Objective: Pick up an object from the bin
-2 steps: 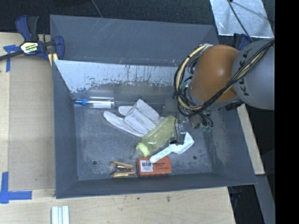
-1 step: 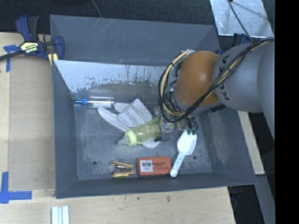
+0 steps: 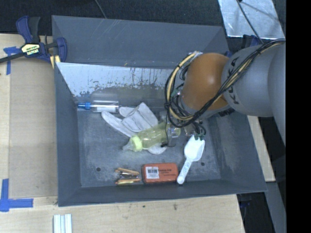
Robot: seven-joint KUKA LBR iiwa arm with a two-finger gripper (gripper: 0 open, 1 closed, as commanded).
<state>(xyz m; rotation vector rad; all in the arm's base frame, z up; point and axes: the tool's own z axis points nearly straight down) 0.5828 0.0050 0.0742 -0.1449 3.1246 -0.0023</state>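
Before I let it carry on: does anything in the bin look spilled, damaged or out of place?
Nothing stands out. The yellow-green bottle lies on its side atop the white glove, close by the end effector; the orange box and white brush lie flat. No spill or breakage shows.

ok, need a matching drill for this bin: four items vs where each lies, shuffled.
Things:
1. clear tube with blue end
2. yellow-green bottle
3. red box
4. white brush

Places:
A. along the front wall, next to the brass pieces
B. middle of the bin, on the white cloth
C. along the back wall, left
D. right of the red box, slanted

Pairs: 1-C, 2-B, 3-A, 4-D
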